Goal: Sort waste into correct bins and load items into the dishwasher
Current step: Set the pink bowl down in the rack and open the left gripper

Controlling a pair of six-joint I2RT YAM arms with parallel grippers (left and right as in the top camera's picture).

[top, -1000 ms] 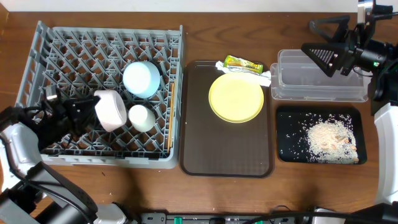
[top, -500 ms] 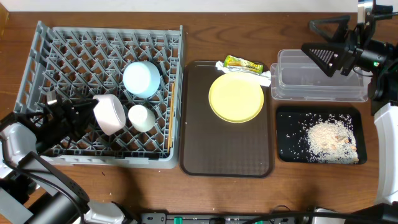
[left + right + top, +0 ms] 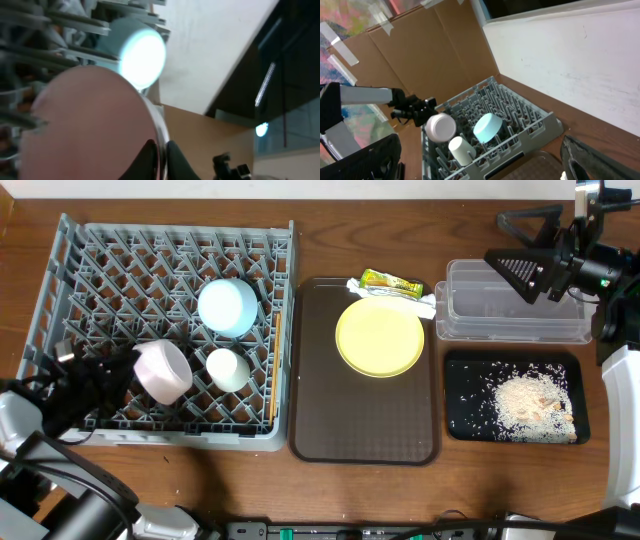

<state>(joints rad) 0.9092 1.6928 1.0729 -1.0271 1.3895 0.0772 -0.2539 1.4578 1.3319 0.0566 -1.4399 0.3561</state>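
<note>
My left gripper is shut on the rim of a pink bowl, held tilted on its side over the front left of the grey dish rack. In the left wrist view my fingertips pinch the bowl's rim, and the pink bowl fills the lower left of the frame. A light blue bowl and a cream cup sit in the rack. A yellow plate lies on the brown tray. My right gripper is open and empty above the clear container.
A yellow-green wrapper and a white napkin lie behind the plate. A black tray holding rice sits at the front right. The right wrist view shows the rack, pink bowl, blue bowl and cup.
My left gripper has carried the pink bowl a little left and toward the rack's front, turning it further onto its side. The right arm has not moved.
</note>
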